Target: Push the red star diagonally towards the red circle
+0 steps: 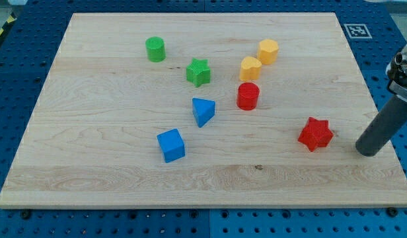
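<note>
My tip (370,151) sits near the tabletop's (124,178) right edge, toward the bottom-right corner. End effector is a bare rod: no jaws, nothing pinched, touching no block. Red star (315,134) lies just to the view's left of the tip, slightly higher, apart from it. Red circle (248,96) is further left and up from the star, so tip, star and circle fall roughly on one diagonal, though the tip looks a bit high of it. Yellow blocks (250,67) sit just beyond the circle.
</note>
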You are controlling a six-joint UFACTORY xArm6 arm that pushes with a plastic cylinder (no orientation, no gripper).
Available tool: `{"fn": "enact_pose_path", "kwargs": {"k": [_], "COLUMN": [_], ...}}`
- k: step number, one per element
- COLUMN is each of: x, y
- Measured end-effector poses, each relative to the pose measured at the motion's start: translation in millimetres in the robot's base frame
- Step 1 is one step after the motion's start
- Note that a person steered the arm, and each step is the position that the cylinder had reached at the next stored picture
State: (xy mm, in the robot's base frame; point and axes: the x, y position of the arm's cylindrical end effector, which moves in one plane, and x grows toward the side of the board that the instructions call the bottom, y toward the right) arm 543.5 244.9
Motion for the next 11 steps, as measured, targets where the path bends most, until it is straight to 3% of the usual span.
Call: {"fn": "enact_pose_path", "kwargs": {"k": [1, 11], "x": [1.0, -7.7], "y": [-30.1, -79.7]}}
